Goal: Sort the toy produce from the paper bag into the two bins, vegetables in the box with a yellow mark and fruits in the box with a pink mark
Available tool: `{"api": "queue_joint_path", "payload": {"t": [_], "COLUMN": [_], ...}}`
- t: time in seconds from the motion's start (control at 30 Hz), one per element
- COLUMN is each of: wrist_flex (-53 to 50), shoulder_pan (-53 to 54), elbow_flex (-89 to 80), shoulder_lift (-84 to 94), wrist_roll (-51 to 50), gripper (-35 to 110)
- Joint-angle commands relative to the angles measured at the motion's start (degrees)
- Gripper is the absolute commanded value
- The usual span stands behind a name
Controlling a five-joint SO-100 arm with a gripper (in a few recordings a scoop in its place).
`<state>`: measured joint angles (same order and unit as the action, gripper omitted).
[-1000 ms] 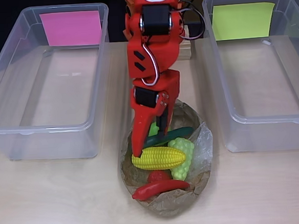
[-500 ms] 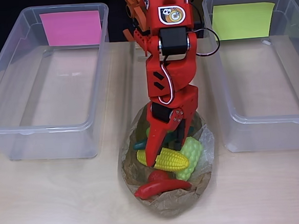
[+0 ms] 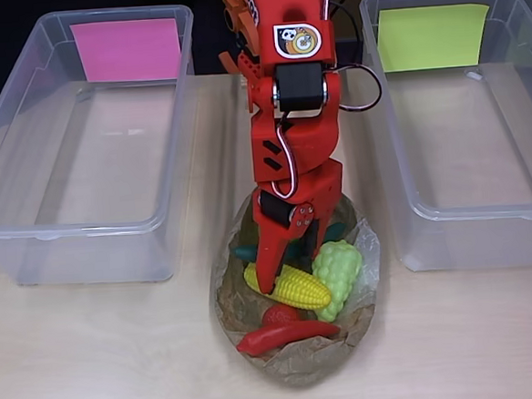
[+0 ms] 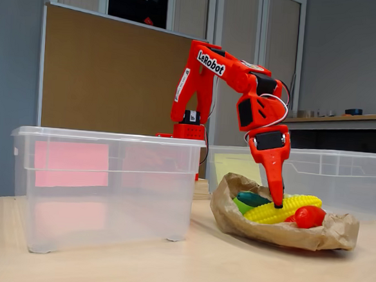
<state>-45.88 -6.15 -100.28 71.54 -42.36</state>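
the corn lies in the open paper bag, its long axis running from upper left to lower right in the overhead view. the red arm's gripper reaches down onto it, one finger on the cob's left part; i cannot tell whether the jaws grip it. a red chili lies just below, green grapes to the right. the pale wooden table carries the pink-marked bin left and the yellow-marked bin right, both well apart from the bag. a brown board stands behind.
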Motion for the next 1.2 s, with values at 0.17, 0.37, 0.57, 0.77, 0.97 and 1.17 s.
{"api": "queue_joint_path", "payload": {"t": [0.17, 0.37, 0.57, 0.77, 0.97, 1.17], "wrist_flex": [-3.5, -3.3, -2.6, -3.3, -9.7, -19.4], "shoulder_pan": [-0.4, -0.4, -0.4, 0.0, 0.3, -1.6], "elbow_flex": [6.9, 7.6, 7.6, 9.0, 16.1, 23.4], "shoulder_lift": [-3.8, -5.7, -6.2, -2.9, 2.0, 8.2], "wrist_roll": [1.9, 2.0, 2.6, 7.5, 16.0, 20.7], "gripper": [27, 28, 23, 15, 14, 15]}}
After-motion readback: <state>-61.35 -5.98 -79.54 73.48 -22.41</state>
